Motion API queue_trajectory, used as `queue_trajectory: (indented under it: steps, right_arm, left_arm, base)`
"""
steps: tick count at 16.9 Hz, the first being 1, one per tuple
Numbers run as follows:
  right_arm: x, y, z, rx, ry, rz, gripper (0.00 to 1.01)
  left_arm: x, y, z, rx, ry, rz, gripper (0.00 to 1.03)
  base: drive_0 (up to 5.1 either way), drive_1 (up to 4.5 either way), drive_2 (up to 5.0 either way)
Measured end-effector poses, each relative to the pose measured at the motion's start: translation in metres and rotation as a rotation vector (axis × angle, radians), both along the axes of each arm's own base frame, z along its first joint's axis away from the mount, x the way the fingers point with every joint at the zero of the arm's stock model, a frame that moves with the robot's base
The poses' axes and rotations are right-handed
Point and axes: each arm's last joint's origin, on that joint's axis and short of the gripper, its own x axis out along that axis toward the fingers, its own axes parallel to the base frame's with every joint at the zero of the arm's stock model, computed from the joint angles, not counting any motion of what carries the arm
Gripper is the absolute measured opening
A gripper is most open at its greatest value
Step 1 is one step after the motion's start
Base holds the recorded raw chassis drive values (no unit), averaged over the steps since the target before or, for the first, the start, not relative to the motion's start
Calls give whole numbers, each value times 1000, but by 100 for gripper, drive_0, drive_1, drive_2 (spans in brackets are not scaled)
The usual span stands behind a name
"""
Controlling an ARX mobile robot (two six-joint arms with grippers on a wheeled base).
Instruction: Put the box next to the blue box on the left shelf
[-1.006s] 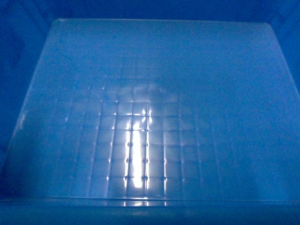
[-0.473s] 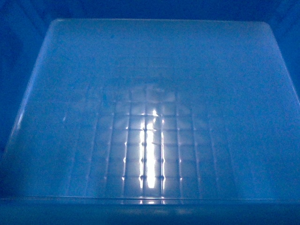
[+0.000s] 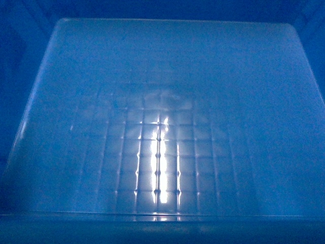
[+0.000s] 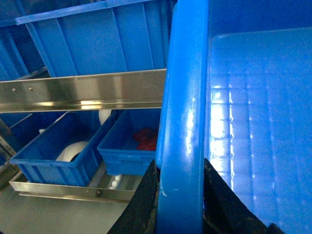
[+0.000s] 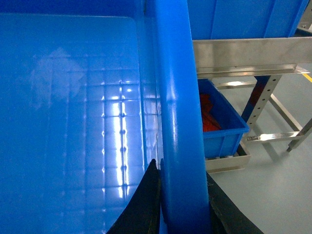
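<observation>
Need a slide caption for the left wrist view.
Left gripper clamped on the blue crate's rim, steel shelf rail and lower bins behind.

left gripper [image 4: 179, 195]: two black jaws, smooth, matte, broad at the base
right gripper [image 5: 181, 200]: two black jaws, curved, tapering upward, no markings visible

Head view: close, looking down into the box [image 3: 162, 101]. Wrist views: right at opposite rims, facing forward toward the shelf [image 4: 83, 90]. Shared by all: the gridded floor.
</observation>
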Motion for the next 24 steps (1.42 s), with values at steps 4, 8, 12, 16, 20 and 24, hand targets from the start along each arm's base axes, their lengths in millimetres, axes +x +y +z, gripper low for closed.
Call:
queue_trajectory:
  steps: [4,8,12,16,20,24]
  right_arm:
    - [0,0,0,0,0,0,13]
    - [0,0,0,2,-5,0,13]
    - [0,0,0,0,1,0,13]
    - [0,0,0,0,1,0,13]
    - [0,0,0,0,0,0,13]
    - [0,0,0,0,0,0,13]
  left_arm:
    - [0,0,0,0,0,0,16]
    - [0,0,0,-2,-4,0,16]
    - [0,0,0,0,-1,0,16]
    - [0,0,0,-1,0,0,16]
    - [0,0,0,-2,0,-1,16]
    - [0,0,0,-3,-1,0,16]
  base:
    - [0,0,0]
    - [0,0,0]
    - [0,0,0]
    - [0,0,0]
    - [0,0,0]
    - [0,0,0]
